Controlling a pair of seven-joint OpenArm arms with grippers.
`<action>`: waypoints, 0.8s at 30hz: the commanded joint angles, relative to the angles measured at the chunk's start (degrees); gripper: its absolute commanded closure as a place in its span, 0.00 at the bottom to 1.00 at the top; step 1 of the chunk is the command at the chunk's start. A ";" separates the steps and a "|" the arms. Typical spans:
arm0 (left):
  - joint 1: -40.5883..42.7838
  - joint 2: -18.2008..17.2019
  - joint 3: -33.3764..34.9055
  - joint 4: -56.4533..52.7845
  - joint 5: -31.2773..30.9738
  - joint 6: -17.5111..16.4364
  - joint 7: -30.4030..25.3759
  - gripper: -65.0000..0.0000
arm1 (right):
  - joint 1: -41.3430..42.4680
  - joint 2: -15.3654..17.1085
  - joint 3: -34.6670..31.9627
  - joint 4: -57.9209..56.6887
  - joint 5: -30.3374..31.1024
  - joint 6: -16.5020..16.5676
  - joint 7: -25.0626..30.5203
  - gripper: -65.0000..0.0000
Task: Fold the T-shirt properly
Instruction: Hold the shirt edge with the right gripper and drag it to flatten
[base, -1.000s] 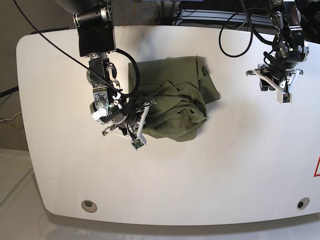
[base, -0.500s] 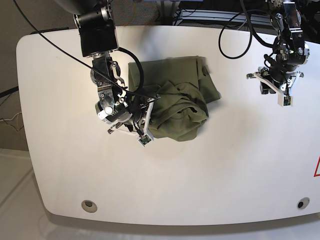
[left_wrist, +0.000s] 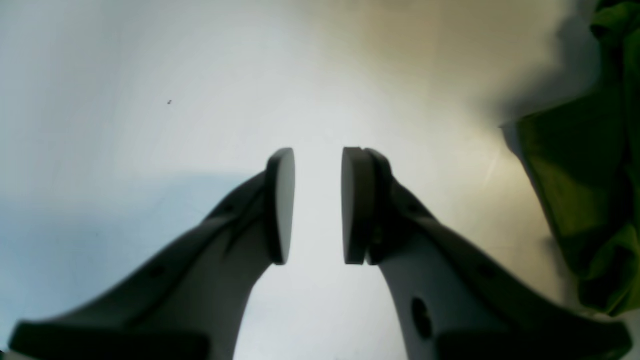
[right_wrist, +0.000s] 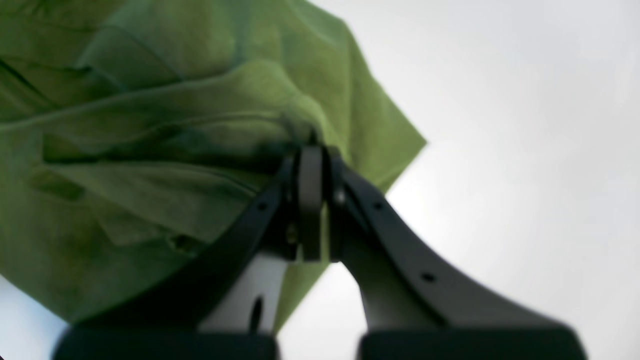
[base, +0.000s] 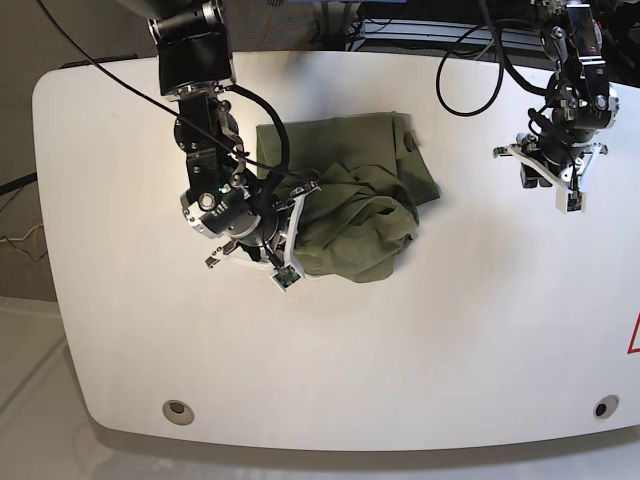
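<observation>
Cloth first: the T-shirt (base: 345, 200) lies bunched near the middle of the white table (base: 400, 360), toward its far half — olive green, rumpled, with a flatter rectangular part toward the back and a heaped, wrinkled mass toward the front. One corner points out to the right.

At the left of the base view, the right gripper (base: 296, 203) is at the shirt's left edge, its arm reaching down from the far side of the table. In the right wrist view the right gripper (right_wrist: 311, 165) has its jaws pressed together, and a ridge of green fabric sits at the tips; the fold appears pinched between them, though the exact contact is blurred. Shirt folds (right_wrist: 150, 150) fill the left of that view, with bare tabletop to the right.

At the right of the base view, the left gripper (base: 560, 175) hovers over bare table, well apart from the shirt. The left wrist view shows the left gripper (left_wrist: 318, 205) with its fingers (left_wrist: 280, 205) standing apart — a clear gap between the flat pads, nothing in it. An edge of the green cloth (left_wrist: 585, 190) shows at that view's right margin.

A black cable (base: 470, 70) loops on the table's far edge near the left arm.
</observation>
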 joint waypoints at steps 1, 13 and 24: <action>-0.35 -0.51 -0.18 0.79 -0.08 0.03 -1.24 0.76 | -0.73 -0.08 0.10 4.26 0.40 -0.19 -0.14 1.00; -0.52 -0.51 -0.18 0.00 -0.08 0.03 -1.41 0.76 | -5.91 -0.17 -0.16 13.23 0.49 -0.27 -6.91 1.00; -2.37 -0.51 0.70 -0.09 0.19 0.03 -1.41 0.76 | -10.49 -0.17 -1.39 14.90 0.49 -0.27 -9.37 1.00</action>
